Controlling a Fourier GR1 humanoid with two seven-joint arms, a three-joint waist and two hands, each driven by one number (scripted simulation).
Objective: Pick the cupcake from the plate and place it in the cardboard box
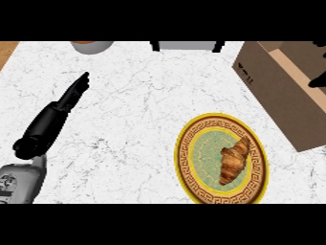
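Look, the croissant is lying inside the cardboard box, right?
Not quite. The head view shows the croissant lying on the plate, not inside the cardboard box, which stands beside the plate.

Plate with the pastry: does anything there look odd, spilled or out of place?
Nothing is spilled or broken. The plate lies flat on the counter with a croissant on its right half, off centre. The one oddity: no cupcake shows anywhere in the view.
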